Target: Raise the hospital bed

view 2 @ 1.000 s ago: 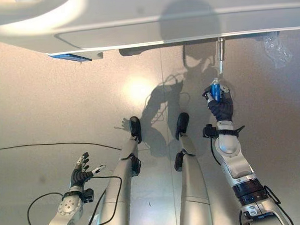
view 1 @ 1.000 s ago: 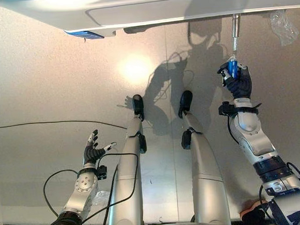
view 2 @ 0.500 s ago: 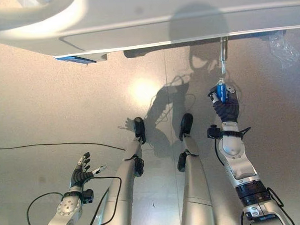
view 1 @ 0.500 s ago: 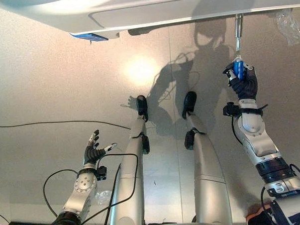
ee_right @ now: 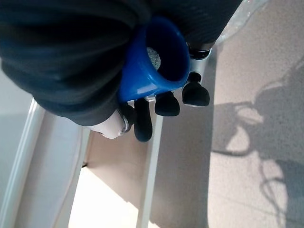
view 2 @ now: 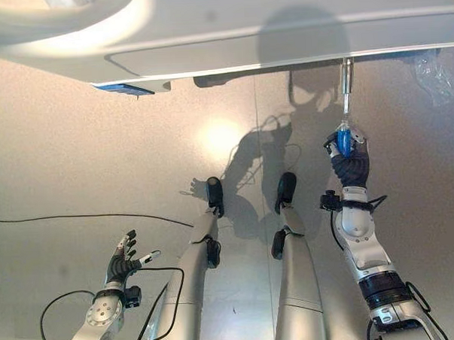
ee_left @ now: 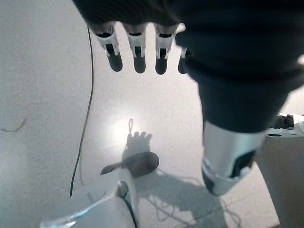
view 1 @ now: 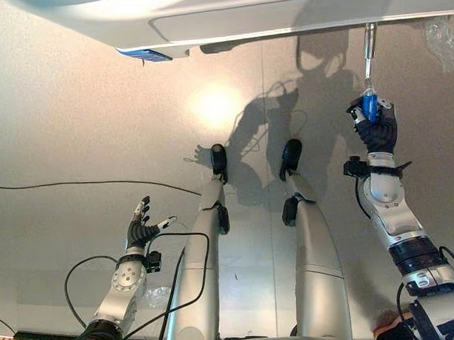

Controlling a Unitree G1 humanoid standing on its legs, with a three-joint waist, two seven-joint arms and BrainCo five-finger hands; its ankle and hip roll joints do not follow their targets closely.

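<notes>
The right hand [view 1: 376, 129] is curled round the blue plastic crank handle [view 1: 370, 106] on a silver metal rod [view 1: 369, 47] under the white hospital bed's edge [view 1: 280, 17]. The left hand [view 1: 141, 228] hangs with fingers spread over bare grey floor [view 1: 74, 116].

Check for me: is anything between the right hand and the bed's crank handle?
Nothing visible. The right hand is already curled around the blue crank handle, whose metal shaft runs up to the bed frame. The left hand hangs open, low over the floor.

Hospital bed [view 1: 280, 9] cut off by upper edge; blue crank handle [ee_right: 152, 61] partly hidden within right hand [view 1: 376, 129].
</notes>
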